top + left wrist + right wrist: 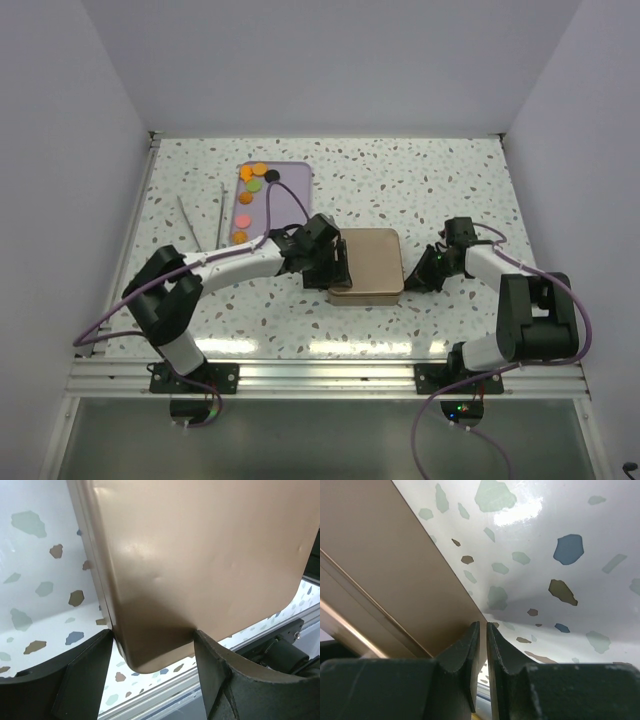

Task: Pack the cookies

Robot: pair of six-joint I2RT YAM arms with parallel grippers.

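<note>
The cookies [252,178], orange, pink, green and one black, lie along the left side of the lilac tray [292,185] at the back left. A gold tin [368,260] sits mid-table with its lid on, slightly askew. My left gripper [334,268] is at the tin's left side. In the left wrist view its fingers [87,672] straddle a rounded corner of the tin [200,550]. My right gripper [414,274] is low at the tin's right edge, its jaws [483,626] nearly together with only a thin slit, beside the tin's wall [385,565].
A pair of thin metal tongs [203,215] lies left of the tray. White walls enclose the speckled table [450,180] on three sides. The aluminium rail [320,372] with both arm bases runs along the near edge.
</note>
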